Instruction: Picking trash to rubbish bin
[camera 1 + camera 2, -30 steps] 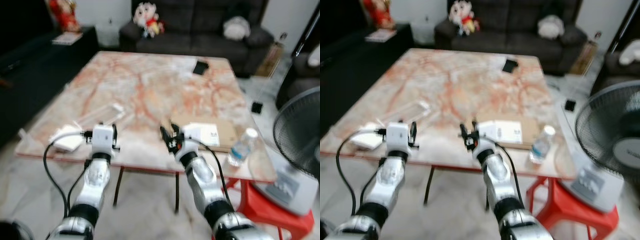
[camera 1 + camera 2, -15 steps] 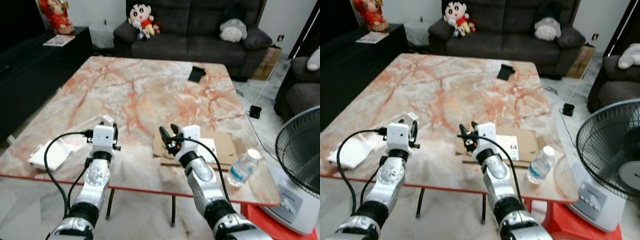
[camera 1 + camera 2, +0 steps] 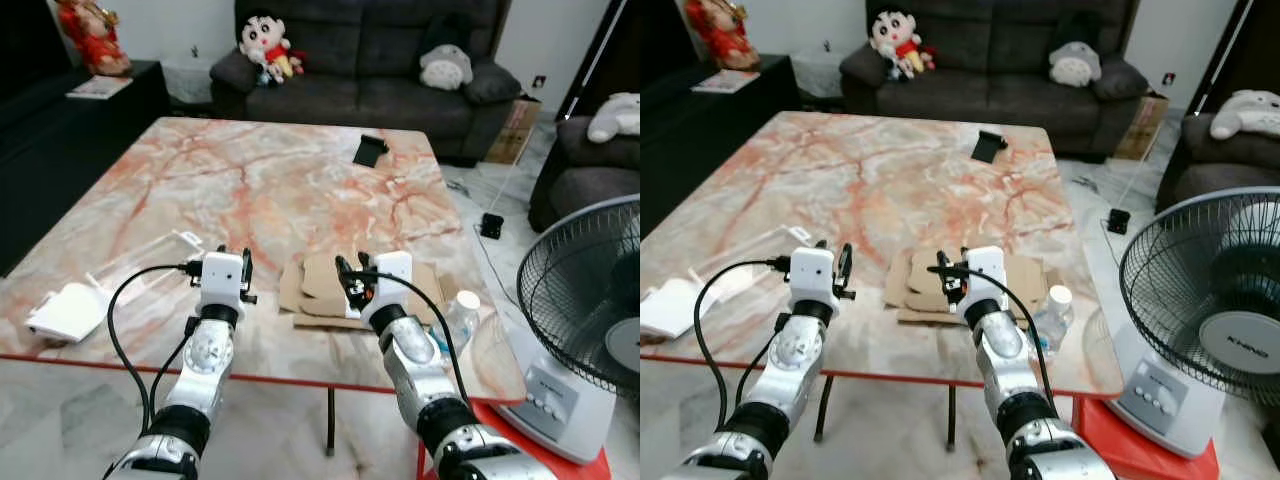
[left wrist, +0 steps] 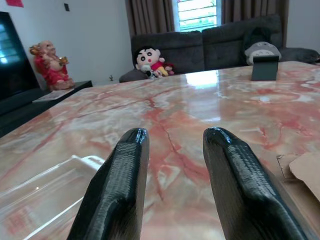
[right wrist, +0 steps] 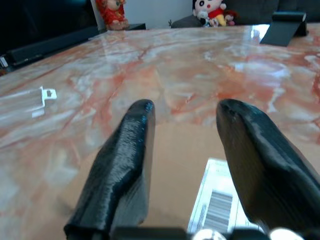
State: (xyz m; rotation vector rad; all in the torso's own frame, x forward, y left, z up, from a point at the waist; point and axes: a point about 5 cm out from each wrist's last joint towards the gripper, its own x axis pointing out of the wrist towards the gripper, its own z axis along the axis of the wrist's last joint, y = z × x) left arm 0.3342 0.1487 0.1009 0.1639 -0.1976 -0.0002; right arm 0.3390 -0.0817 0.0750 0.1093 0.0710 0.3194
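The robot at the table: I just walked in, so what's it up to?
It stands at the near edge of the marble table, both arms raised. The right gripper hovers open over the flattened cardboard; the left gripper is open above bare marble beside a clear tray. Neither holds anything. A bottle stands near the cardboard.

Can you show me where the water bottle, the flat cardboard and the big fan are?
water bottle (image 3: 1052,310), right eye view, on its clear body below the cap.
flat cardboard (image 3: 318,283), left eye view, on its brown top face.
fan (image 3: 1210,300), right eye view, on its black wire cage.
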